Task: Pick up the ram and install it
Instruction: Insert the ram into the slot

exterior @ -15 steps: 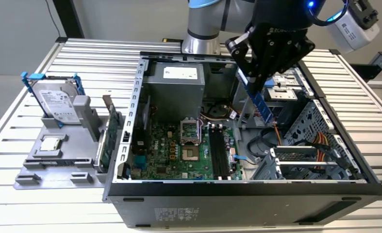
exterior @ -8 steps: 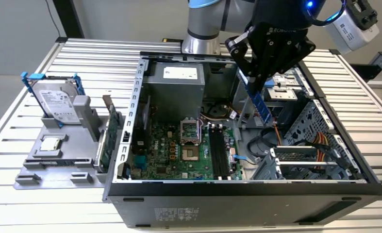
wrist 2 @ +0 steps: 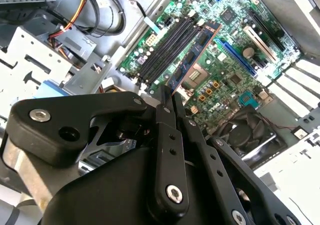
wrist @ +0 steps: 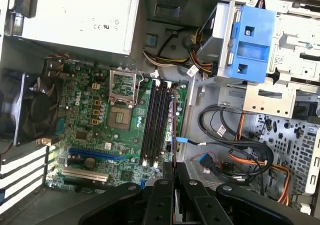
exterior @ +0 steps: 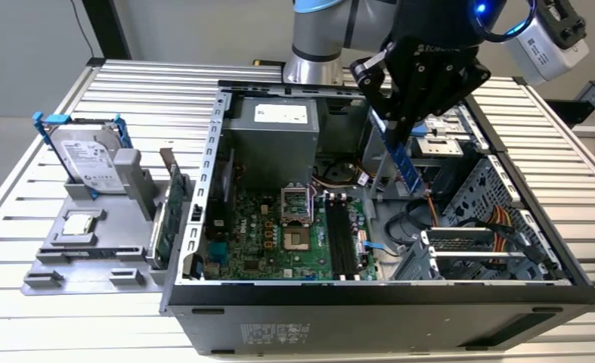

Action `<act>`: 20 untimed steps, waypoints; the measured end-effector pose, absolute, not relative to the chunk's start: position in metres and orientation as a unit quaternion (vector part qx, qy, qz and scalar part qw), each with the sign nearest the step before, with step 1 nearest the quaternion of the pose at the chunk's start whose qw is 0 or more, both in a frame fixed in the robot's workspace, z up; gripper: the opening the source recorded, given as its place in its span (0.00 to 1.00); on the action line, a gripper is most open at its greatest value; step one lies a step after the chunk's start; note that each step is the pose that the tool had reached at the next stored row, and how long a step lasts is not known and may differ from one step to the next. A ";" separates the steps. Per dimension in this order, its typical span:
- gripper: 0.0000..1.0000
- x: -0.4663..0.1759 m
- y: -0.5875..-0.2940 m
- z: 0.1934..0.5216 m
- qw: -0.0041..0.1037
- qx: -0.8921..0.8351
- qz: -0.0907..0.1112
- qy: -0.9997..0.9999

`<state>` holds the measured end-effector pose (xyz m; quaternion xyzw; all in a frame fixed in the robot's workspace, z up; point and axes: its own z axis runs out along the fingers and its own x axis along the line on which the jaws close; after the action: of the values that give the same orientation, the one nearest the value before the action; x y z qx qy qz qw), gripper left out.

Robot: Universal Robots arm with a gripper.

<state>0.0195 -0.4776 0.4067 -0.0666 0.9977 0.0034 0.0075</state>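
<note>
One ram (exterior: 405, 160) is in the scene, a long blue stick, and one claw (exterior: 403, 125) is closed on its upper end. The stick hangs down from the claw at a tilt, above the inside of one open computer case (exterior: 378, 299), over the area between the motherboard (exterior: 277, 242) and the drive cage (exterior: 484, 234). It does not touch the board. In the second wrist view the ram (wrist 2: 195, 57) goes out from between the black fingers (wrist 2: 167, 135) toward the dark memory slots (wrist 2: 165, 52), and in the first wrist view its thin edge (wrist: 173, 135) stands just beside these slots (wrist: 155, 122). I count about four long slots, side by side, and all look free.

On the exterior view's left one grey holder tray (exterior: 85, 253) carries one hard drive (exterior: 85, 159) in a blue frame, one small square silver chip (exterior: 79, 224) and one green card (exterior: 176, 204) standing on its edge beside the case.

The surface (exterior: 35, 197) is made from pale metal slats. Behind it there is a plain light wall (exterior: 35, 45).
</note>
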 end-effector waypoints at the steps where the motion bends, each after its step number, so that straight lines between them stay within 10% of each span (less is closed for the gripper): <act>1: 0.00 0.019 -0.478 0.406 0.007 -0.062 0.003 0.998; 20: 0.00 0.019 -0.478 0.390 0.007 -0.005 0.003 1.000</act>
<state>0.0193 -0.4778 0.3904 -0.0046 1.0000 0.0030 0.0073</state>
